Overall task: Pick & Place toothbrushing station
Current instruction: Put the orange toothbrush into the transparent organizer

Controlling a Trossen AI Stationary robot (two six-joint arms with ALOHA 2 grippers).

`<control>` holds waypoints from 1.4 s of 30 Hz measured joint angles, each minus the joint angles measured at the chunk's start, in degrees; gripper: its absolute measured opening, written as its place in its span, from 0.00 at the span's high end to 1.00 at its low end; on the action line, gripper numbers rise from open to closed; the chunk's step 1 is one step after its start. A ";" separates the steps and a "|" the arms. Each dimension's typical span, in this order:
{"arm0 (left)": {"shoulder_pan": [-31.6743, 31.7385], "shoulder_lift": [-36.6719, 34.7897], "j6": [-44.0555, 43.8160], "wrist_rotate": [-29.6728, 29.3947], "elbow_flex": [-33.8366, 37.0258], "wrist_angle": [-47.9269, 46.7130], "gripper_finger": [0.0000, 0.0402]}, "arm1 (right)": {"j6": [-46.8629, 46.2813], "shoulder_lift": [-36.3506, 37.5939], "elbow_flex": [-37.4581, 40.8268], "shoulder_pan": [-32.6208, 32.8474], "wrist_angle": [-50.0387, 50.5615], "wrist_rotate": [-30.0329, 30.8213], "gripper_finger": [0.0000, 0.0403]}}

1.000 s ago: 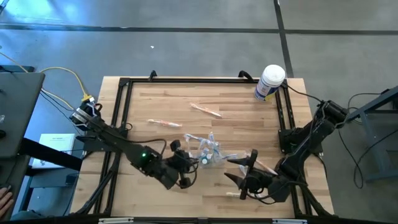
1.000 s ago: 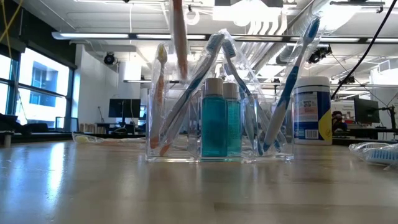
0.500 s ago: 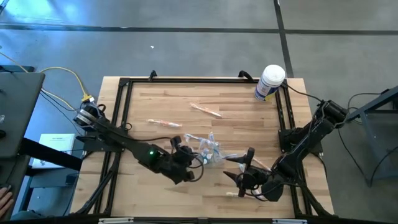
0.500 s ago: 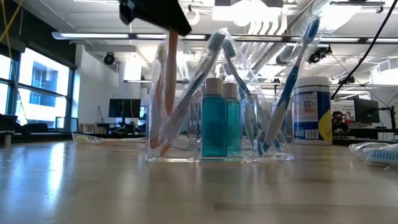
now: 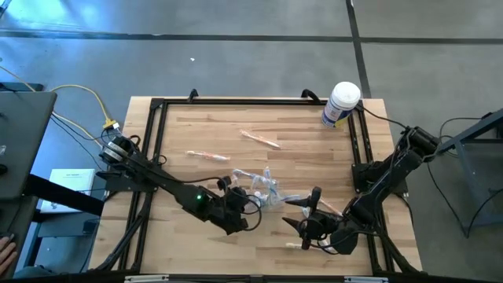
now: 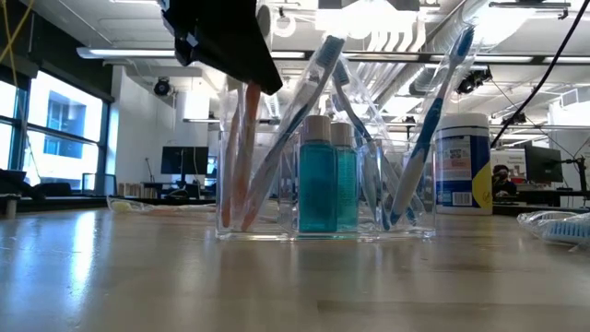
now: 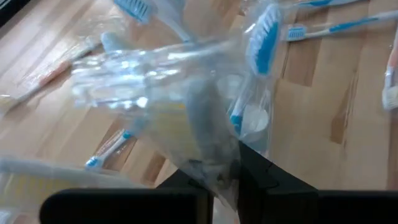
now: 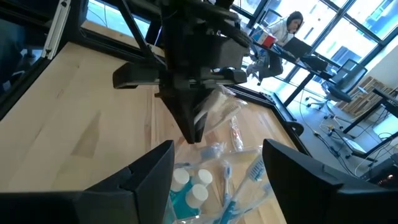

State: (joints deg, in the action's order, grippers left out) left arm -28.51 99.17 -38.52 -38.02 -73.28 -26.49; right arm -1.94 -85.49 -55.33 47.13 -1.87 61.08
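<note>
Bright overhead ceiling light, window glare, blurred left wrist view.

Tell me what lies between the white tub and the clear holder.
High view: only bare wood separates the white tub from the clear holder; a loose toothbrush lies off to the side.

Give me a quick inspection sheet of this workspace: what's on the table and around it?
Surface: light wooden table inside a black frame.
Job's things: clear plastic toothbrush holder holding blue toothbrushes, an orange toothbrush and three teal bottles.
Clutter: white cylindrical tub with blue label at the far right corner; several loose wrapped toothbrushes on the wood.
End effectors: left end effector above the holder's left side, releasing an orange toothbrush there; right end effector beside the holder, open, empty.
Cables: yellow cable left of the table.
Surroundings: grey floor; person seated at a desk by windows.
</note>
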 joint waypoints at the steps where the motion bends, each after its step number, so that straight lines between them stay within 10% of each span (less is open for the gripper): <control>1: 0.00 0.19 -0.10 -0.02 0.00 0.15 0.90 | -0.02 0.00 0.00 0.00 0.02 0.00 0.41; 27: -0.90 -5.15 2.66 2.85 -0.02 -2.89 0.80 | -0.02 0.00 0.00 -0.02 -0.02 0.05 0.41; 42: -2.68 -13.62 -24.63 9.19 -0.11 -44.25 0.80 | -0.04 0.00 0.00 -0.02 0.00 0.04 0.41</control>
State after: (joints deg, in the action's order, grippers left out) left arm -31.19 85.56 -63.15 -28.83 -73.38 -70.74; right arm -1.97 -85.49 -55.33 47.11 -1.87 61.12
